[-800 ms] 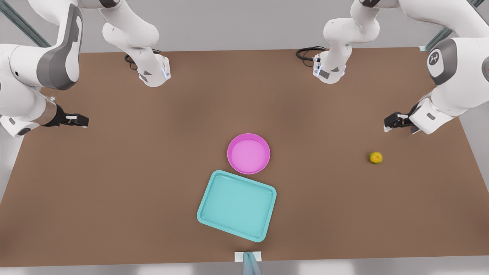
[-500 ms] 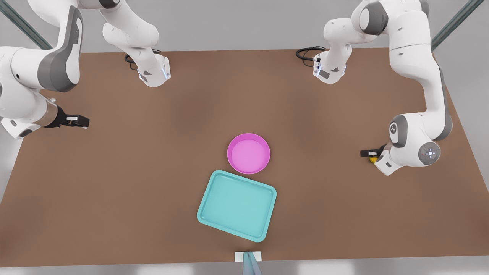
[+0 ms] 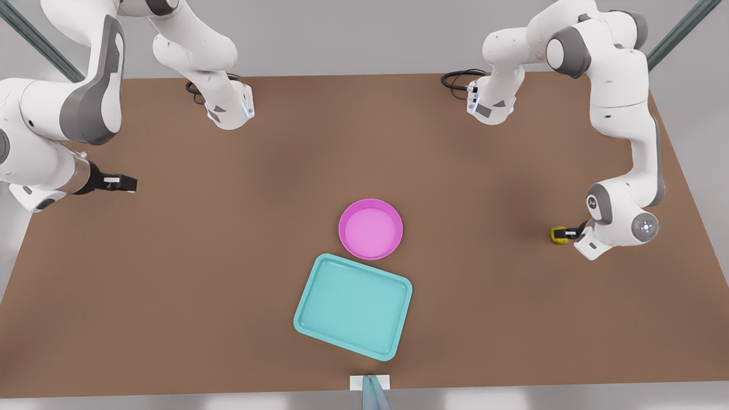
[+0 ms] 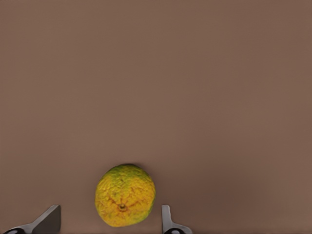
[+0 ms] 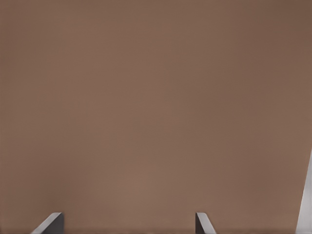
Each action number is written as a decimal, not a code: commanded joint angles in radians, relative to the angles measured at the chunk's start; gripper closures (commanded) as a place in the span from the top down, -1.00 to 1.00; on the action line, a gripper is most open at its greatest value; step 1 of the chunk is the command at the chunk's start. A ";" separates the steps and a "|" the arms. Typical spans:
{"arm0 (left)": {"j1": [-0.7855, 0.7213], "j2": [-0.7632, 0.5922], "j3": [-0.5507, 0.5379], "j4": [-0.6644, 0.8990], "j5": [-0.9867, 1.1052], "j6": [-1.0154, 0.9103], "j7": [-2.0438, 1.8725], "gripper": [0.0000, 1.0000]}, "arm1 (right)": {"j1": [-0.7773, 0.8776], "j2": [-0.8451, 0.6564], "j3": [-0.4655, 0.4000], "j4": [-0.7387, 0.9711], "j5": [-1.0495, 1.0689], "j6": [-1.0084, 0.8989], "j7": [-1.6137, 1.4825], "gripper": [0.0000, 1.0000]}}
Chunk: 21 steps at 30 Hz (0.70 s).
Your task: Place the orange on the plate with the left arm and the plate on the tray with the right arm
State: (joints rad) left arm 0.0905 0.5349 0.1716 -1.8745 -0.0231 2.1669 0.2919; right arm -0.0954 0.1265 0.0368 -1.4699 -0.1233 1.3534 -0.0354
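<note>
Left pincer (image 3: 564, 233) spread around orange (image 4: 125, 195) – gaps visible from wrist; right pincer (image 3: 122, 183) spread, waiting over table (image 3: 228, 256).

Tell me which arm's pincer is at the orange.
The left pincer, on the front view's right: open, its fingers flank the orange. The right pincer waits over bare table, open.

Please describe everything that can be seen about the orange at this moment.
The orange is small and round, with bumpy yellow-orange skin, a greenish patch and a small stem dimple. It rests on the brown table, at the front view's right, far from the plate. The left gripper is around it, open, with a finger on each side. In the left wrist view, gaps show between the fingers and the fruit.
</note>
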 commanded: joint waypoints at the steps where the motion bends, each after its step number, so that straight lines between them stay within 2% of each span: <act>1: 0.000 0.003 0.000 -0.005 0.000 0.051 0.162 1.00 | 0.000 0.001 -0.001 0.000 0.001 -0.002 -0.003 1.00; 21: -0.008 0.080 -0.001 -0.006 0.000 0.057 0.161 1.00 | 0.000 0.012 -0.002 0.000 0.001 -0.004 -0.003 1.00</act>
State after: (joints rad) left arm 0.0828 0.6146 0.1702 -1.8814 -0.0241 2.2219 0.4053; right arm -0.0942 0.1390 0.0354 -1.4700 -0.1231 1.3506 -0.0376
